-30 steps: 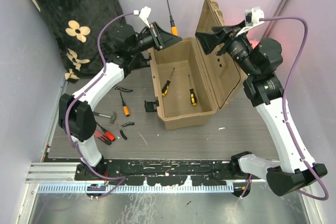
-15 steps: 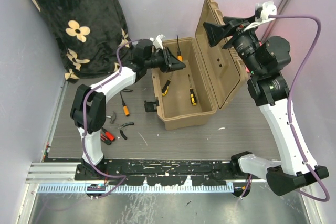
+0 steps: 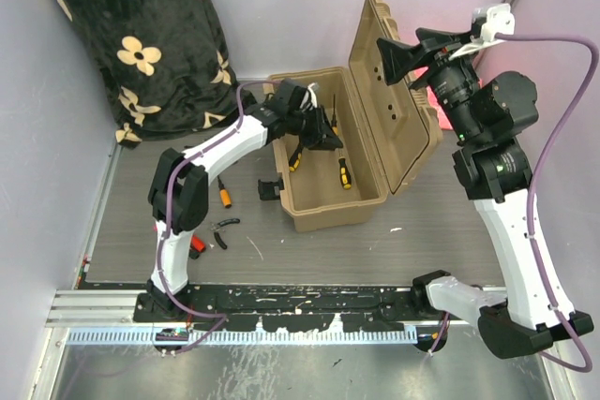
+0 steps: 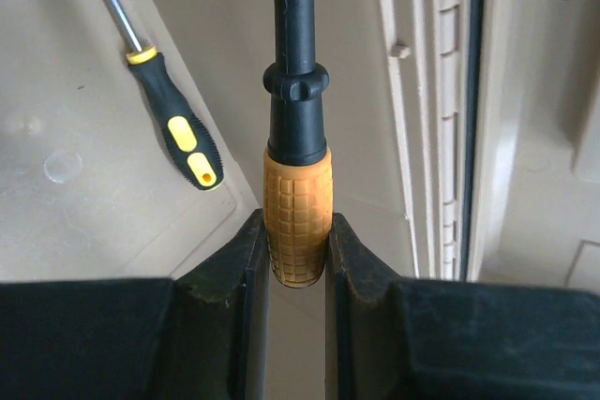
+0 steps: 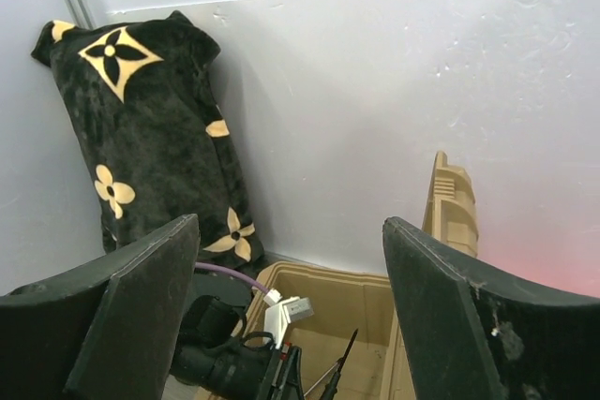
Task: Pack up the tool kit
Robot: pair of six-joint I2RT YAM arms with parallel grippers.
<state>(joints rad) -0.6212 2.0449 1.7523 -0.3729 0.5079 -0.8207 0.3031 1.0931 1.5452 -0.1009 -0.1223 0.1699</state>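
Note:
The tan toolbox stands open in the middle of the table, its ribbed lid upright on the right. My left gripper reaches down inside it, shut on an orange-handled screwdriver with a black collar, shaft pointing away from the fingers. Two black-and-yellow screwdrivers lie on the box floor; one shows in the left wrist view. My right gripper hangs high over the lid, open and empty, looking across at the wall and the blanket.
An orange-handled screwdriver, small black pliers and a red-handled tool lie on the table left of the box. A black floral blanket fills the back left corner. Walls stand close behind and on both sides.
My left gripper has carried the orange-handled screwdriver from high above the back of the box down into the box. The right gripper rose, shifted right and opened a little wider.

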